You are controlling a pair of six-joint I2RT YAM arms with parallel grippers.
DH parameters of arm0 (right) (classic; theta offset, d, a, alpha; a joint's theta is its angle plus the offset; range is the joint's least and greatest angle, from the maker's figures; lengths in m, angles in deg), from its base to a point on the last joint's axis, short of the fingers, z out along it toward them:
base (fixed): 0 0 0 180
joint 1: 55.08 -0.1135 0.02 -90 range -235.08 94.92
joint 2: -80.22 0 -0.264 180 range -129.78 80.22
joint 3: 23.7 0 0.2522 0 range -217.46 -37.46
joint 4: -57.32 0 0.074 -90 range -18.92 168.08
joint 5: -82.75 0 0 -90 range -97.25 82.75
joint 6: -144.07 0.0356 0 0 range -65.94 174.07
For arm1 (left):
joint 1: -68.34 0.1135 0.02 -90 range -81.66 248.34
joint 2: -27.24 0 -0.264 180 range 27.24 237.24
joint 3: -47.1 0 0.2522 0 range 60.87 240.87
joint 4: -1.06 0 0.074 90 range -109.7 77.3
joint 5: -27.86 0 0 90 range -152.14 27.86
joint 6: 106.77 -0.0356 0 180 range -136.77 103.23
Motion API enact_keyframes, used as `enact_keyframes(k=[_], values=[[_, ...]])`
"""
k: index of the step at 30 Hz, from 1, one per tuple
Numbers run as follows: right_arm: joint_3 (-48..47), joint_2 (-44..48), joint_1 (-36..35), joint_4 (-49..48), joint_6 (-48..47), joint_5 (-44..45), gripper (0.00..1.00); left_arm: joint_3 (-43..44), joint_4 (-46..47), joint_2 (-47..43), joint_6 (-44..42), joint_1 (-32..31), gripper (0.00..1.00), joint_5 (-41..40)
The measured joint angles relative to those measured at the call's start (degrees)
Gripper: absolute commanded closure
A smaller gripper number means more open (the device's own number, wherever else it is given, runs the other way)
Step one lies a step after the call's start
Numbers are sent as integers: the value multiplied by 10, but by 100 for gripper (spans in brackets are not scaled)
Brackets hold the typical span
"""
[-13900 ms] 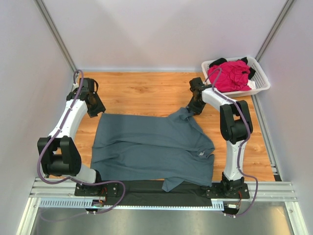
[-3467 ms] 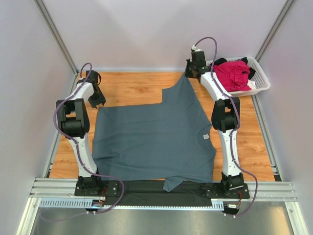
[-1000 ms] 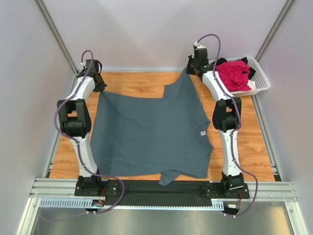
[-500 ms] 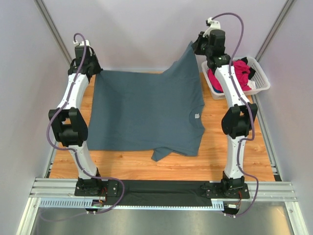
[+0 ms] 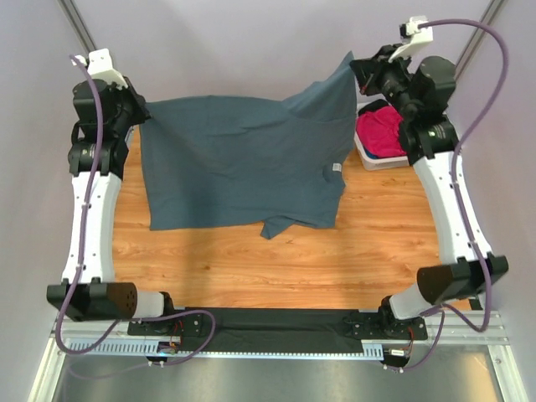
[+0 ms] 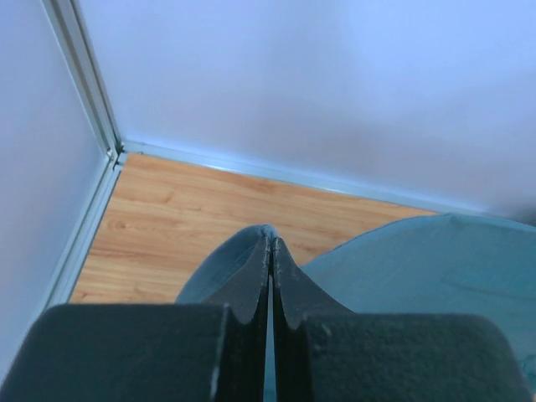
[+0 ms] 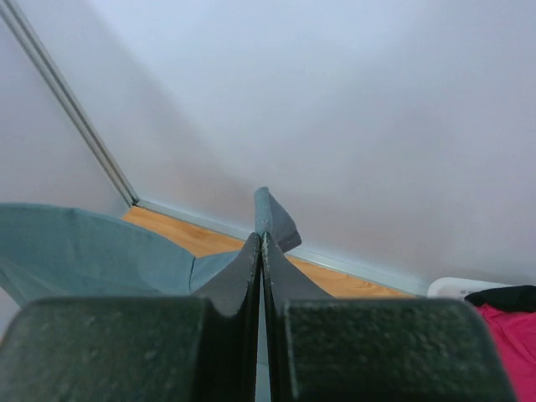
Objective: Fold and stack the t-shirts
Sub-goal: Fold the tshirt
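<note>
A large slate blue-grey t-shirt (image 5: 243, 159) hangs spread in the air between both raised arms, its lower edge just above the wooden table. My left gripper (image 5: 138, 115) is shut on its upper left corner; the pinched cloth (image 6: 251, 251) bulges past the closed fingertips of the left gripper (image 6: 270, 241). My right gripper (image 5: 358, 69) is shut on the upper right corner, where a tuft of cloth (image 7: 270, 213) sticks up beyond the right gripper (image 7: 260, 238). A small neck label (image 5: 337, 167) shows near the shirt's right edge. A magenta-pink t-shirt (image 5: 381, 132) lies in the basket.
A white slatted basket (image 5: 368, 155) stands at the back right, partly hidden behind the right arm; black cloth (image 7: 507, 297) lies beside the pink one in it. White walls close the back and sides. A metal rail (image 5: 276, 343) runs along the near edge.
Both arms have risen higher and spread slightly, lifting the blue-grey t-shirt off the table until it hangs almost fully in the air. Both grips have closed.
</note>
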Motion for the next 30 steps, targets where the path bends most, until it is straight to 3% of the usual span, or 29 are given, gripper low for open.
enact_keyframes(k=[6,17,22,30], values=[[57,135,0,27,-13,-7,100,-33,-44,-114,0,0,100,15],[50,384,-10,117,-20,-9,100,-25,-134,-334,1,-1,100,23],[-5,423,-10,151,-23,-19,100,36,-181,-389,1,-2,100,14],[-98,407,-4,223,-26,-32,100,189,-243,-389,6,-3,100,4]])
